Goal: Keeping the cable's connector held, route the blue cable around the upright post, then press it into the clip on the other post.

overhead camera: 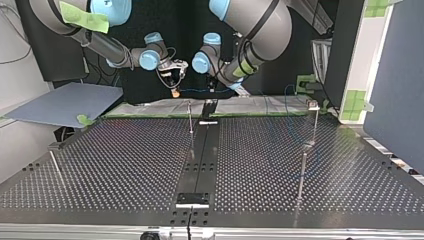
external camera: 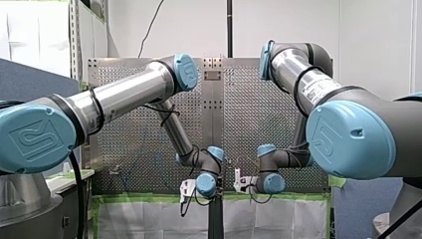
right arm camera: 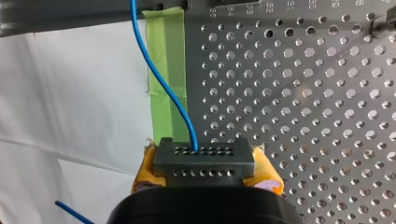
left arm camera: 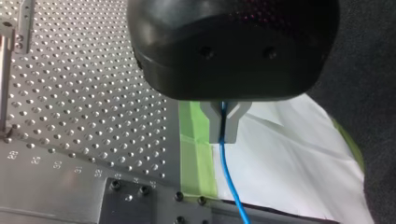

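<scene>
**Fig.** The right gripper (right arm camera: 206, 173) had its yellow pads clenched on the grey connector (right arm camera: 205, 156). The left gripper (left arm camera: 224, 128) had its metal fingers pinched shut on the blue cable (left arm camera: 229, 179). The cable ran between the two above the far edge of the worktop (overhead camera: 125, 165) in the top view.

Risk: pulling toward the upright post (overhead camera: 190, 117) might tug the connector loose, or draw cable through the left fingers.

Both arms reached low, wrists turned inward, with the grippers near each other.

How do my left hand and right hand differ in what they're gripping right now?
Left hand pinches the bare blue cable between narrow grey fingers; right hand clamps the dark connector between yellow pads. The left hand's fingers nearly meet; the right hand's pads sit apart, spread by the connector. Both are shut on the same cable.
</scene>
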Controlling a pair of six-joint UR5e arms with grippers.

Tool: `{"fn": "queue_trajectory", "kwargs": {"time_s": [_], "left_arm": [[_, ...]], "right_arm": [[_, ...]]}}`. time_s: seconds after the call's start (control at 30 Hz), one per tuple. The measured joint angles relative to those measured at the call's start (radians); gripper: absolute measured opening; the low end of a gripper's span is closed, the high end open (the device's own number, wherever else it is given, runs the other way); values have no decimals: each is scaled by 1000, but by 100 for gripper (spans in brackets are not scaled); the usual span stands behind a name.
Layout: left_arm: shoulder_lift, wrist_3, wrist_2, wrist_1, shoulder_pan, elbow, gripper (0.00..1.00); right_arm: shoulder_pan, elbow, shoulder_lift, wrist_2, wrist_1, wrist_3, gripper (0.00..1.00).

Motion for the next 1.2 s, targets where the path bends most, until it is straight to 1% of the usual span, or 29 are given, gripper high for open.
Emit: {"fn": "queue_trajectory", "kwargs": {"time_s": [0.23, 0.33, 0.53, 0.57, 0.6, 0.67, 0.7, 0.77, 0.8, 0.83, 1.03, 1.07, 1.2], "left_arm": [[18, 0, -15, -2, -10, 0, 2], [23, -1, -13, -2, -12, 0, 2], [24, -2, -1, -8, -13, 0, 2], [24, 0, 3, -9, -12, 0, 7], [24, 3, 7, -9, -11, 0, 7], [24, 9, 20, -8, -11, 0, 25], [24, 11, 26, -7, -11, 0, 25], [24, 12, 40, -4, -11, 0, 33], [24, 13, 46, -1, -11, 0, 33], [24, 13, 52, 2, -11, 0, 40], [24, 4, 101, 21, -11, 0, 40], [24, 3, 110, 22, -10, 0, 44], [22, -13, 140, 15, -6, 0, 44]], "right_arm": [[-5, 1, -11, -1, 11, -27, 0], [-7, 1, -22, -2, 21, -32, 0], [-10, 1, -29, -6, 30, -33, 0], [-10, 1, -29, -8, 30, -33, 0], [-10, 1, -30, -10, 30, -33, 0], [-10, 1, -30, -13, 30, -33, 0], [-9, 1, -30, -15, 30, -33, 0], [-7, 1, -30, -17, 31, -34, 0], [-6, 1, -30, -18, 31, -33, 0], [-5, 1, -30, -19, 31, -34, 0], [-6, 1, -32, -21, 30, -34, 0], [-7, 1, -32, -21, 29, -34, 0], [-9, 1, -32, -21, 28, -33, 0]]}}
